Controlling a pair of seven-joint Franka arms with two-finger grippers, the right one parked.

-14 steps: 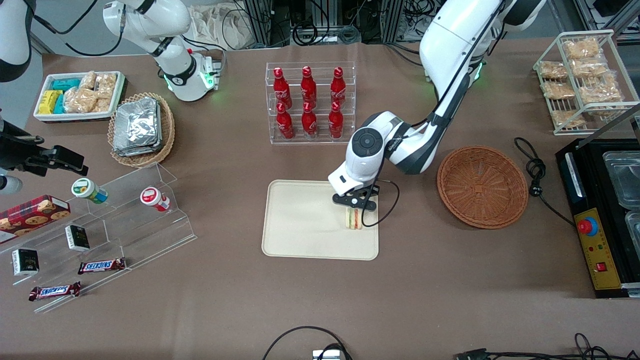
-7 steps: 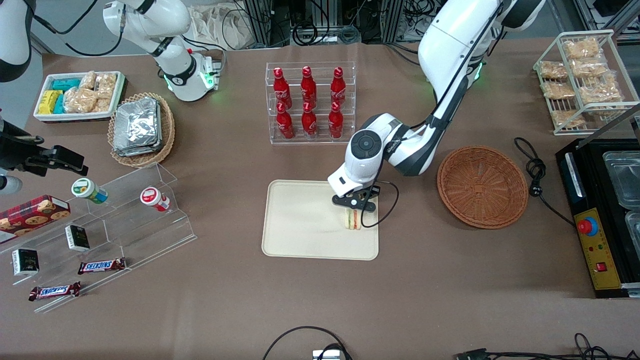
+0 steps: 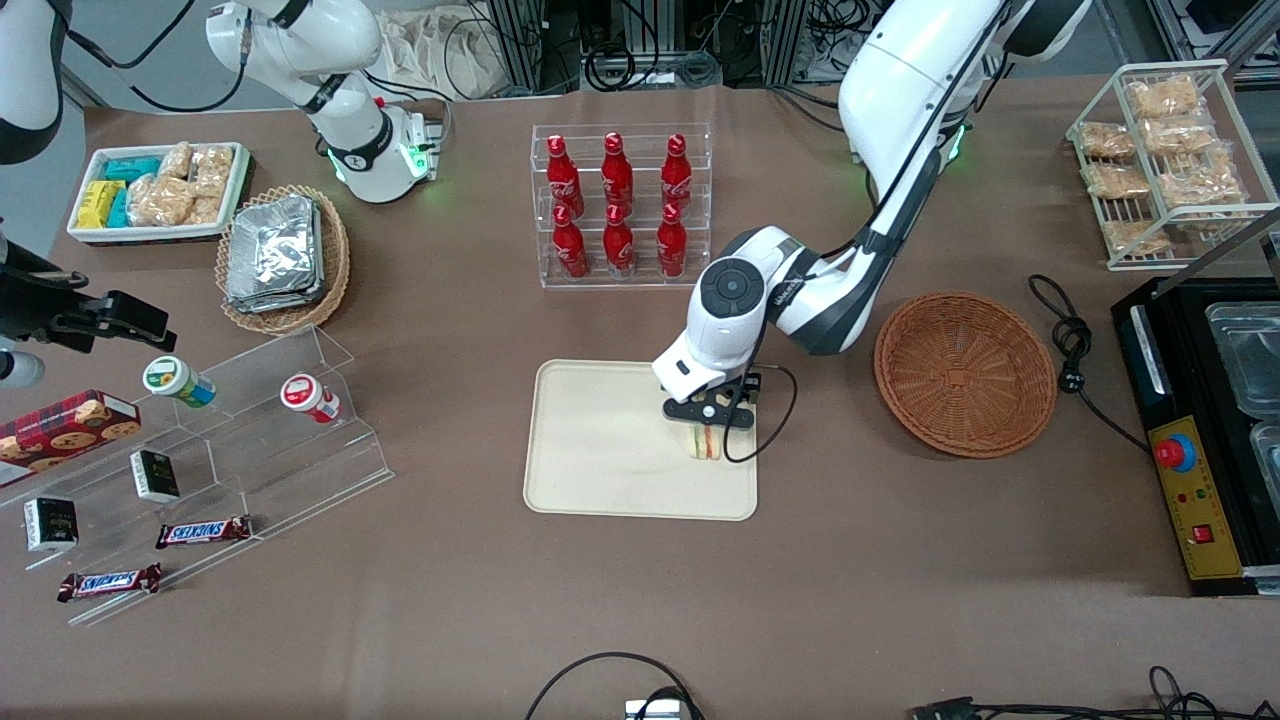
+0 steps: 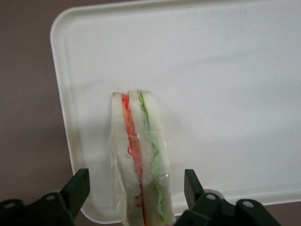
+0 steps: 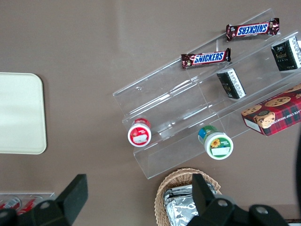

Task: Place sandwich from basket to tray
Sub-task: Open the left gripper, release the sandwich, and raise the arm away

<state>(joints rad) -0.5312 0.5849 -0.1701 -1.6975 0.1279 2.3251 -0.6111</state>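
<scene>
The sandwich (image 3: 708, 445) (image 4: 138, 160), a wrapped wedge of pale bread with orange-red and green layers, stands on edge on the cream tray (image 3: 610, 460) (image 4: 225, 70), near the tray's edge toward the basket. My left gripper (image 3: 708, 422) (image 4: 136, 188) hovers right over it, open. Its black fingers (image 4: 77, 188) flank the sandwich with a gap showing on each side. The reddish-brown wicker basket (image 3: 965, 372) sits empty on the table beside the tray, toward the working arm's end.
A clear rack of red bottles (image 3: 618, 205) stands farther from the front camera than the tray. A black cable (image 3: 775, 415) loops from the wrist over the tray's edge. A black control box (image 3: 1195, 440) and a white wire rack (image 3: 1165, 160) lie toward the working arm's end.
The wrist has shifted slightly and now covers a little more of the sandwich in the front view. The sandwich has stayed in the same spot on the tray.
</scene>
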